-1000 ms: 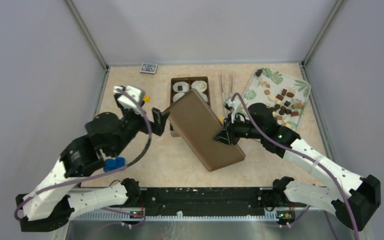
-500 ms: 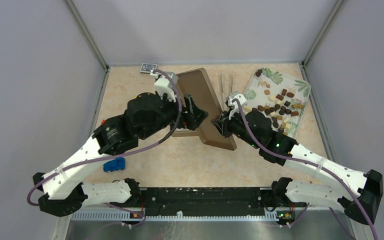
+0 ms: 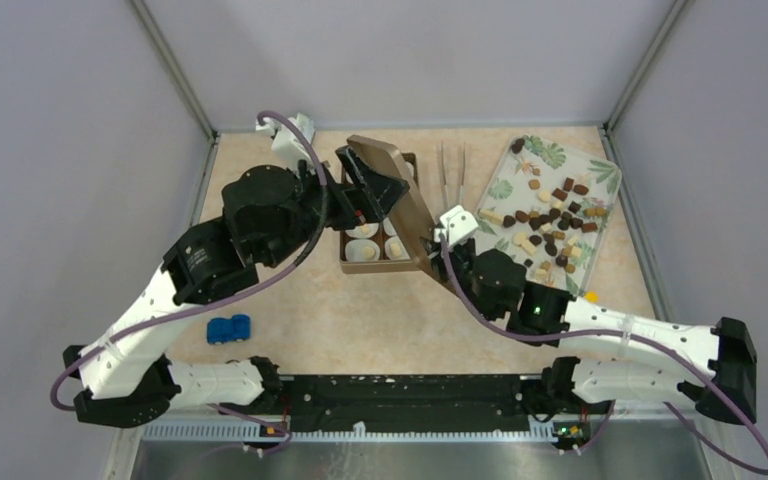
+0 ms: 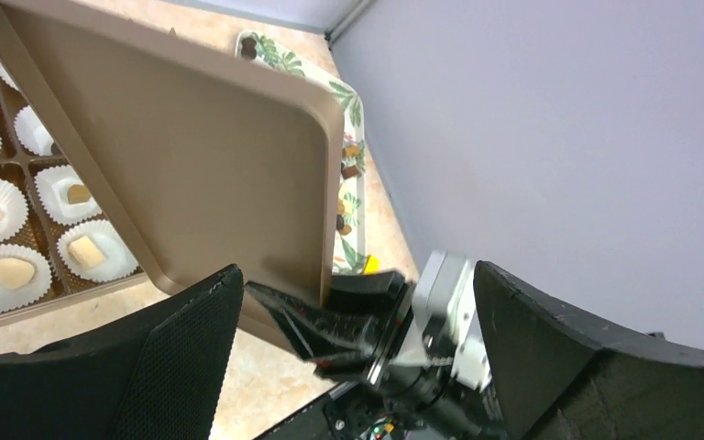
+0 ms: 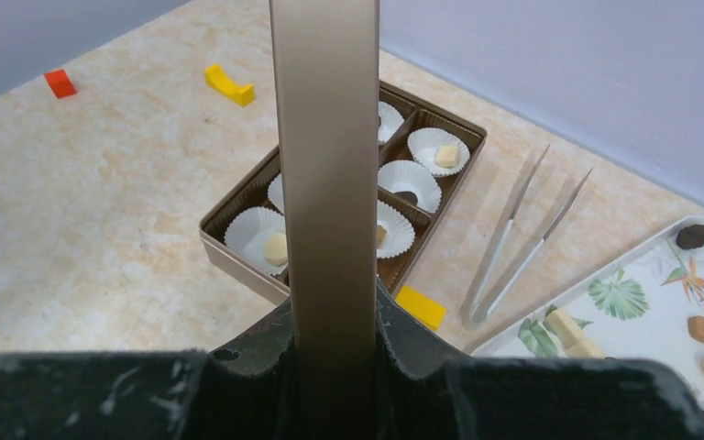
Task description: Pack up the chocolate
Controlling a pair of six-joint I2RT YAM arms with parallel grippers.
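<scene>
Lid (image 5: 325, 137), one, on edge, pinched in my right gripper (image 5: 330, 339); left gripper (image 4: 357, 275) gapes wide; one tray (image 3: 550, 155) of chocolate (image 3: 550, 215) three o'clock of the box (image 5: 238, 252).

The lid (image 4: 192, 156) stands tilted over the box (image 5: 238, 259); at its 3 o'clock lie tongs (image 5: 511, 229), then the tray (image 3: 550, 155) holding chocolate (image 3: 555, 215).

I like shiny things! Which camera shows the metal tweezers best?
The right wrist view shows them best. There the tweezers lie close and large, with both legs visible from end to end. The top view shows them too, but small and thin. The left wrist view does not show them at all.
</scene>
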